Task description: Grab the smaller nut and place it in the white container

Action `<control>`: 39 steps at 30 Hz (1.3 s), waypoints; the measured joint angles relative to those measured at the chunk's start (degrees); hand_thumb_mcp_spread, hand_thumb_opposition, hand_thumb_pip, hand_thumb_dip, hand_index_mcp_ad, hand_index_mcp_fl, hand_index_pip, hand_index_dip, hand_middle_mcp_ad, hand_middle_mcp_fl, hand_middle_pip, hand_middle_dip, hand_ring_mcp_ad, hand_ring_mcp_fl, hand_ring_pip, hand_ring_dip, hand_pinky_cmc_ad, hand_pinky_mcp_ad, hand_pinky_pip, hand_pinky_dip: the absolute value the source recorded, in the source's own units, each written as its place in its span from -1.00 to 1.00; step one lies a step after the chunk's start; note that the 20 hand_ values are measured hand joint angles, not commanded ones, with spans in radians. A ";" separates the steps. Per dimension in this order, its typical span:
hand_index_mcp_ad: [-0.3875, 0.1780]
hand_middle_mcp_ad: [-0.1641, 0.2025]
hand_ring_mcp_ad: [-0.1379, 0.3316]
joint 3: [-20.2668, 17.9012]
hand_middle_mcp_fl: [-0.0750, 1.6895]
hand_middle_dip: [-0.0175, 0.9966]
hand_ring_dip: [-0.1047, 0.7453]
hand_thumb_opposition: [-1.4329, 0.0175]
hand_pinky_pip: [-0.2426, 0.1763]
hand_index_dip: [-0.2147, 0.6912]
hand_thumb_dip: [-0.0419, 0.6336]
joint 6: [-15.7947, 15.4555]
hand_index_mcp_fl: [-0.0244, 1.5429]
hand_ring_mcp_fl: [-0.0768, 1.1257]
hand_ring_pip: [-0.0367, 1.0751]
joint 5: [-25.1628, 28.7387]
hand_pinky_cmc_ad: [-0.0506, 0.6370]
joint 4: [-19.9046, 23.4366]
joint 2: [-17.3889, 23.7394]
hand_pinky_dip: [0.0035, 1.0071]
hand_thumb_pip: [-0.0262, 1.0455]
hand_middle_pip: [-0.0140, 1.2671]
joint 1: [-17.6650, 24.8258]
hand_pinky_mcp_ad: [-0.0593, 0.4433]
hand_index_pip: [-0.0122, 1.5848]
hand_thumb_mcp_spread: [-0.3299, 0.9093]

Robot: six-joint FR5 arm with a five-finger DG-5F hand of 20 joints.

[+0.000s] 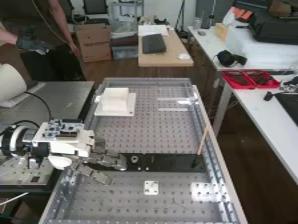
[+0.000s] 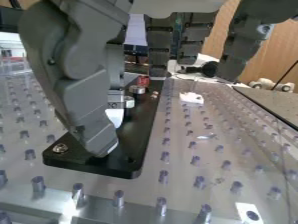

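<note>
Hand (image 1: pixel 110 159), fingers spread at black bar (image 1: pixel 174 163). Smaller nut hidden, likely beneath; centre, pinch low, lift straight. White container (image 1: pixel 116 102): hand's 12 o'clock, high view. Bearing (image 1: pixel 134 159): 3 o'clock, don't bump. One each, plus one round metal part (image 2: pixel 128 102).

High view: above the bench (image 1: pixel 143 135)'s near end, set back, angled down toward 12 o'clock.
Wrist view: low, close, facing high view's 3 o'clock.
Black bar (image 1: pixel 169 162): in both.
</note>
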 joint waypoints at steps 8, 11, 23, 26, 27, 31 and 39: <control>-0.53 0.22 -0.02 0.02 -0.76 -0.38 -0.40 -0.31 0.24 -0.49 -0.24 0.15 -0.55 -0.84 -0.75 0.23 0.25 -0.13 0.03 -0.57 0.17 -0.78 0.08 0.43 0.93 0.33; -0.53 0.22 -0.02 0.06 -0.76 -0.38 -0.40 -0.32 0.24 -0.49 -0.24 0.29 -0.54 -0.84 -0.75 0.28 0.25 -0.10 0.00 -0.57 0.16 -0.78 0.17 0.43 0.92 0.33; -0.54 0.22 -0.03 0.28 -0.75 -0.37 -0.40 -0.34 0.24 -0.48 -0.24 0.64 -0.51 -0.84 -0.75 0.24 0.25 0.04 -0.14 -0.57 0.16 -0.78 0.25 0.43 0.92 0.33; -0.54 0.22 -0.03 0.36 -0.73 -0.38 -0.40 -0.34 0.24 -0.48 -0.24 0.55 -0.50 -0.85 -0.75 0.16 0.25 -0.01 -0.18 -0.57 0.13 -0.78 0.21 0.43 0.92 0.33; -0.54 0.22 -0.03 0.37 -0.73 -0.37 -0.40 -0.34 0.24 -0.48 -0.24 0.57 -0.50 -0.85 -0.75 0.14 0.25 0.01 -0.19 -0.57 0.13 -0.78 0.21 0.43 0.92 0.33; -0.52 0.22 -0.03 0.46 -0.73 -0.38 -0.40 -0.34 0.24 -0.48 -0.24 0.71 -0.48 -0.85 -0.75 0.02 0.25 0.12 -0.23 -0.57 0.13 -0.78 0.23 0.43 0.92 0.33; -0.52 0.22 -0.03 0.79 -0.73 -0.38 -0.40 -0.37 0.24 -0.48 -0.37 1.02 -0.44 -0.85 -0.75 -0.20 0.25 0.23 -0.17 -0.57 0.13 -0.78 0.34 0.43 0.92 0.32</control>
